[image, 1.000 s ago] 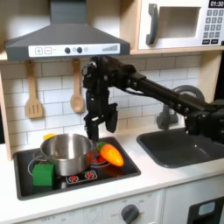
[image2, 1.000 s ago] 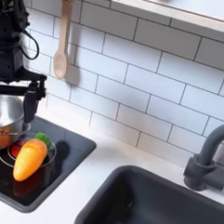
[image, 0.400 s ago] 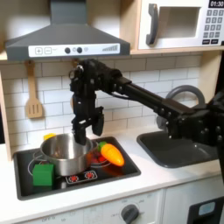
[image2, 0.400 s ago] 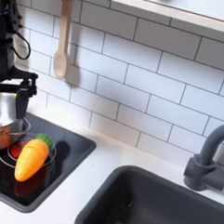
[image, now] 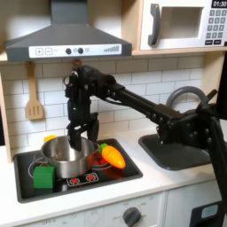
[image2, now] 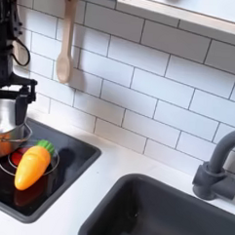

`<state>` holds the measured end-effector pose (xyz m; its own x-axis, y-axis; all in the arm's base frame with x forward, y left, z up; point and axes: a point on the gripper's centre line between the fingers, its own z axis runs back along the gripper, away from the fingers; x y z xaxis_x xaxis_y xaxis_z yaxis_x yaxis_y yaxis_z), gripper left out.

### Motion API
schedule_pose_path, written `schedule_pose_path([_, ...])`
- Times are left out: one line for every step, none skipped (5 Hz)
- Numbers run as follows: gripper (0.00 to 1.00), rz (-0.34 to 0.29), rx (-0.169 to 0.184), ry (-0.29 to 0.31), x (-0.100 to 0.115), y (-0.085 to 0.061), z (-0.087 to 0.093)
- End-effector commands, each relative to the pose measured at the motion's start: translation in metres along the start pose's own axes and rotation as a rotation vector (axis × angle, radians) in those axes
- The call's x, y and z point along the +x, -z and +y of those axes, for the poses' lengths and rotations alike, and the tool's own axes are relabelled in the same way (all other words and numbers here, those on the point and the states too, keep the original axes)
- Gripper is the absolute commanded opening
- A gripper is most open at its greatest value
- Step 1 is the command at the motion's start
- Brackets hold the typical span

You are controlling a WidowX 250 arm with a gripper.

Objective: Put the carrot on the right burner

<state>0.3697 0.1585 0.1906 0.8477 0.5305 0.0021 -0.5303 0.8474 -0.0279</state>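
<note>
Top right corner of the first exterior view: microwave (image: 182, 24) has a display w/ pale digits, reads approx "01:30", cut by the frame edge. Keypad below it has marks, too small to read. Range hood (image: 66, 40) panel, upper left, carries small symbols, illegible. Cooktop (image: 75, 168) front strip has red/white marks, illegible too. No readable text in the second exterior view.

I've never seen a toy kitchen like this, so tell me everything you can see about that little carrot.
The carrot is a small, glossy orange toy, apparently plastic, tapered, with a short green top. It lies flat on the black stovetop, over a burner's red ring, just beside the steel pot. Nothing grips it; the gripper hangs above the pot.
</note>
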Motion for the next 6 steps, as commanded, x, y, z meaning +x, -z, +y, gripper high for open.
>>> schedule_pose_path([1.00, 0.017, -0.019, -0.002, -0.0047, 0.0021, -0.0070])
schedule_pose_path([1.00, 0.004, -0.004, -0.005, -0.0035, 0.0021, -0.0021])
schedule_pose_path([1.00, 0.009, -0.008, -0.010, -0.0045, 0.0057, -0.0024])
schedule_pose_path([1.00, 0.006, -0.014, -0.012, -0.0053, 0.0054, -0.0033])
schedule_pose_path([1.00, 0.004, -0.014, -0.020, -0.0043, 0.0045, -0.0019])
schedule_pose_path([1.00, 0.006, -0.015, -0.022, -0.0042, 0.0058, -0.0022])
